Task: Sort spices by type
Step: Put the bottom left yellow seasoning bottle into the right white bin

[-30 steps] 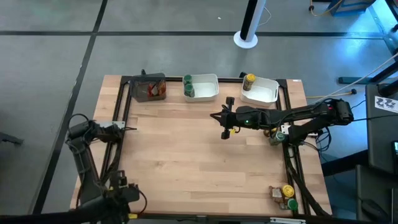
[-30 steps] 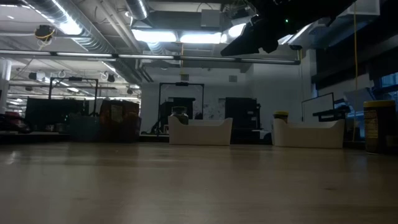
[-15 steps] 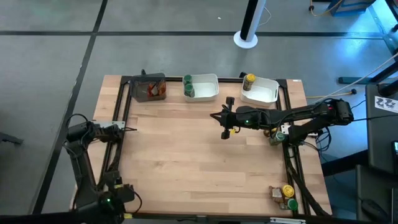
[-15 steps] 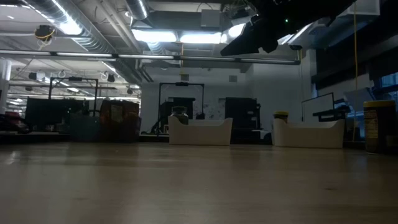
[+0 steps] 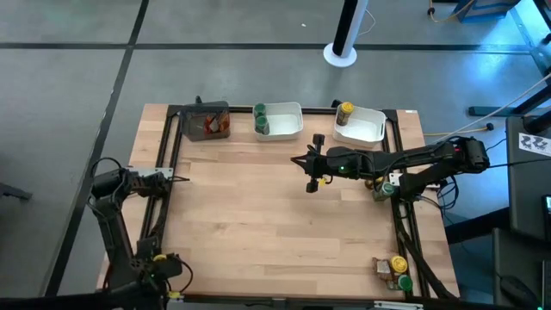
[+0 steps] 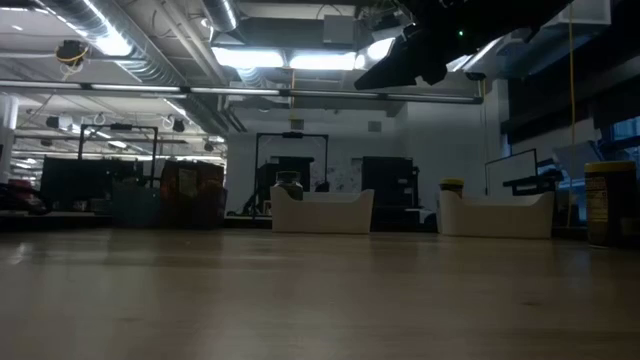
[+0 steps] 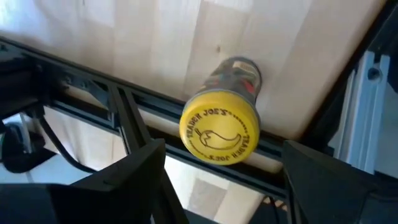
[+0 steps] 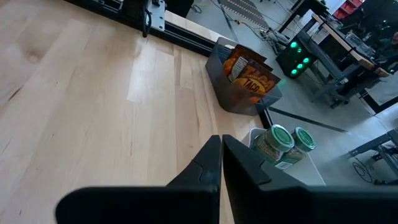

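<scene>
A: Spice jars, located against the wooden table (image 5: 258,215). Two green-lidded jars (image 8: 283,144) stand side by side in the middle white tray (image 5: 282,120) at the table's far edge. One yellow-lidded jar (image 5: 344,111) is at the left end of the right white tray (image 5: 362,126). The dark bin (image 5: 205,120) at the far left corner holds orange packets (image 8: 249,73) (one reads "TACO").

B: Others?

A: Two jars (image 5: 380,189) at the table's right edge, partly hidden under the right arm. A small cluster (image 5: 392,271) at the near right corner: one yellow lid, something green, something brownish; too small to sort.

B: Right gripper?

A: The right gripper (image 5: 315,164) hovers over the table's far half, just in front of the gap between the two white trays, fingers pressed together, holding nothing.

B: Left?

A: The left gripper (image 7: 224,171) is at the table's near left corner, fingers spread wide on either side of a yellow-lidded jar (image 7: 221,129) standing upright at the table's edge, lid toward the camera. No contact that I can see.
</scene>
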